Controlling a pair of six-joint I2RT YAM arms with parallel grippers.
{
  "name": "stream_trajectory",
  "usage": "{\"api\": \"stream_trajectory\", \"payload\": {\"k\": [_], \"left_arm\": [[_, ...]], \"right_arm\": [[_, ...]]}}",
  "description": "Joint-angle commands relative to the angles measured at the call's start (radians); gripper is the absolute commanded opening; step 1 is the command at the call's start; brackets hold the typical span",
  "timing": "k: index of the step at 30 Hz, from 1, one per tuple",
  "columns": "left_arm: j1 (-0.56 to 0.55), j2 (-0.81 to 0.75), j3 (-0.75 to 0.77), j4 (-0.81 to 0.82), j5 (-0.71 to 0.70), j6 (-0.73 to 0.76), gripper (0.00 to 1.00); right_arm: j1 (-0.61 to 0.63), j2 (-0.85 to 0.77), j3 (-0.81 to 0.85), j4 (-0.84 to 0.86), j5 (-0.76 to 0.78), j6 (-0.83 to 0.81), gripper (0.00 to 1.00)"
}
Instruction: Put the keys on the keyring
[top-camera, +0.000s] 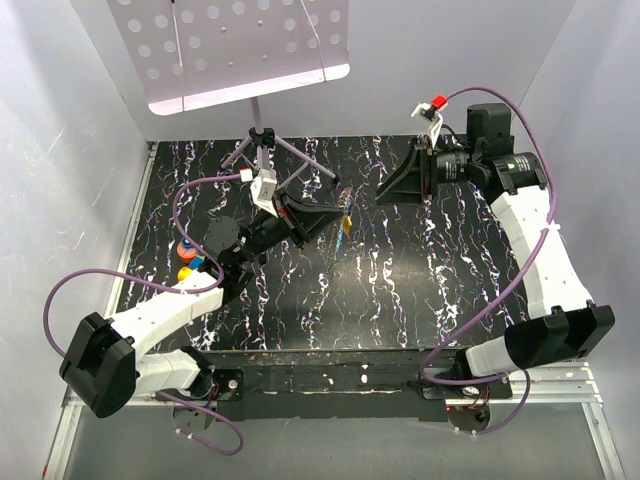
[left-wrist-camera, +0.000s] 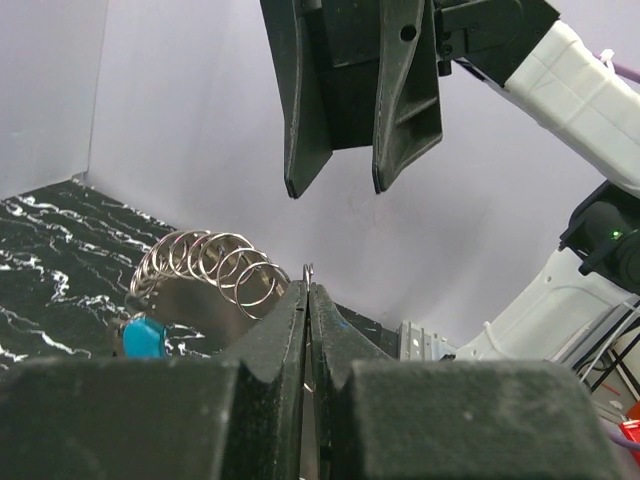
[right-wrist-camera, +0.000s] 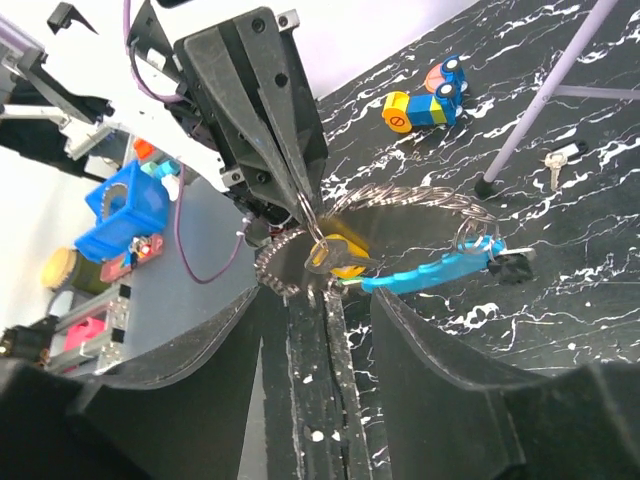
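Yellow key (right-wrist-camera: 345, 262) hangs at the ring (left-wrist-camera: 308, 268) pinched tight in the left gripper (left-wrist-camera: 308, 295); right gripper (left-wrist-camera: 343, 188) gapes empty, close by. Threading seems underway; next needs a precise regrasp of the key

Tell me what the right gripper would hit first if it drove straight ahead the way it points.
Probably the yellow key hanging by the keyring pinched in the left gripper, dead ahead of the right gripper; depth is hard to judge.
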Motion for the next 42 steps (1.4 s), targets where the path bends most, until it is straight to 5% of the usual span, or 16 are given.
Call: {"api": "stream_trajectory", "payload": {"k": [1, 4, 8, 9, 14, 17, 42], "left_arm": [[0.005, -0.013, 0.045, 0.128, 0.053, 0.004, 0.0], [0.005, -0.006, 0.045, 0.177, 0.104, 0.024, 0.0], [0.005, -0.004, 0.042, 0.217, 0.179, 0.094, 0.0], [0.003, -0.009, 0.039, 0.216, 0.189, 0.12, 0.0], [0.005, -0.039, 0.019, 0.182, 0.228, 0.257, 0.0], [0.005, -0.056, 0.01, 0.184, 0.236, 0.295, 0.0], [0.005, 0.029, -0.051, 0.414, 0.144, 0.217, 0.0]], "right_arm": [[0.002, -0.064, -0.007, -0.098, -0.057, -0.246, 0.53], [0.037, -0.073, 0.009, -0.21, -0.057, -0.416, 0.41], [0.095, -0.047, 0.113, -0.461, -0.08, -0.789, 0.02], [0.1, -0.036, 0.143, -0.52, -0.097, -0.873, 0.01], [0.105, 0.01, 0.213, -0.712, -0.157, -1.168, 0.04], [0.106, 0.031, 0.229, -0.86, -0.169, -1.367, 0.3], [0.217, 0.125, 0.328, -0.858, -0.106, -1.218, 0.32]]}}
